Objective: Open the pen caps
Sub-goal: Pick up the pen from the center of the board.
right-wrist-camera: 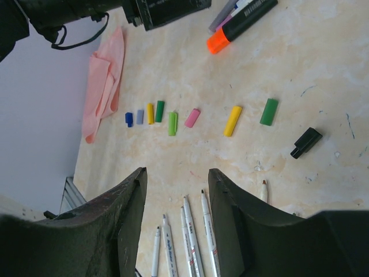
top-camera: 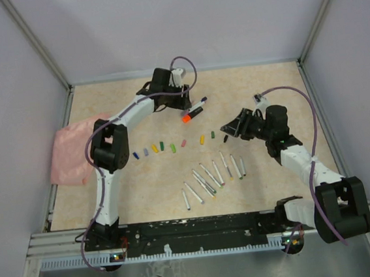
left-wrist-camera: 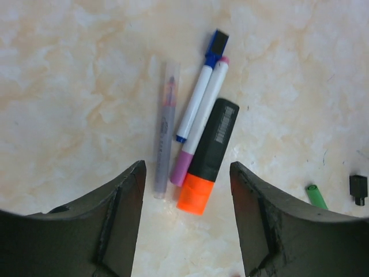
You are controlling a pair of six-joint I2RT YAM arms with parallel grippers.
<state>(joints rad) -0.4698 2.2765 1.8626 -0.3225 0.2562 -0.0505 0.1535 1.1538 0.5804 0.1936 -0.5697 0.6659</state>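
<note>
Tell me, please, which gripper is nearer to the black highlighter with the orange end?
Left. The left gripper hangs just over the highlighter, which shows between its open jaws; the right gripper stands farther off, toward the right side.

Left arm (top-camera: 107, 179): white links, black joint housings.
Right arm (top-camera: 305, 163): same white shells, bulky black joints.
Cables (top-camera: 288, 88): thin purple, looping off each wrist.
Left pincer (left-wrist-camera: 185, 173): two dark, scuffed, curved fingers.
Right pincer (right-wrist-camera: 176, 173): matching dark fingers, worn edges.
</note>
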